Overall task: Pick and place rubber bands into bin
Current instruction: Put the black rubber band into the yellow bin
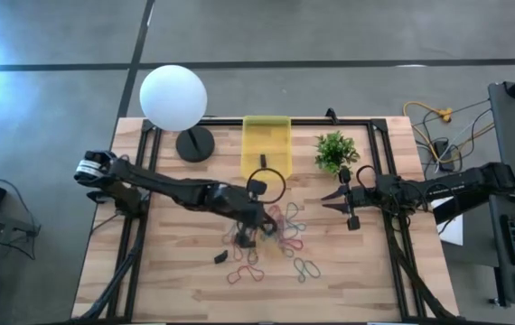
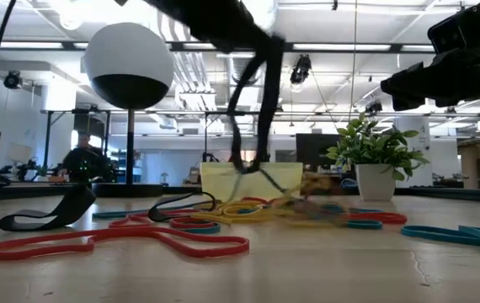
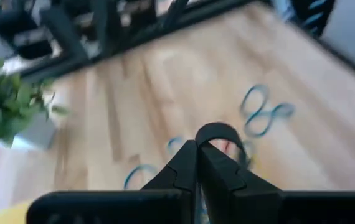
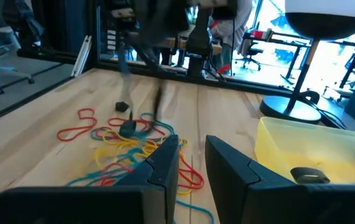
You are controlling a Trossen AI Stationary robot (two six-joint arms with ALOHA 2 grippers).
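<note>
Carrying step in hand, judging from the high view: left gripper (image 1: 259,194) near frame centre, fingers (image 3: 187,165) pressed together on a black band (image 1: 273,185), its loop hanging over the heap of bands, short of the bin (image 1: 266,147). Same band (image 2: 253,101) seen in the low view, dangling above the table from upper centre. Remaining bands (image 1: 276,236) heaped below centre of the high view, some red and blue ones spread toward lower centre. One dark band (image 4: 308,175) already inside the bin at lower right of the right wrist view. Right gripper (image 1: 346,202) waiting right of centre beside the plant (image 1: 335,152), fingers a little apart, holding nothing. Next move probably: a short advance over the bin, then opening; risk of the floppy loop catching on the wall.
</note>
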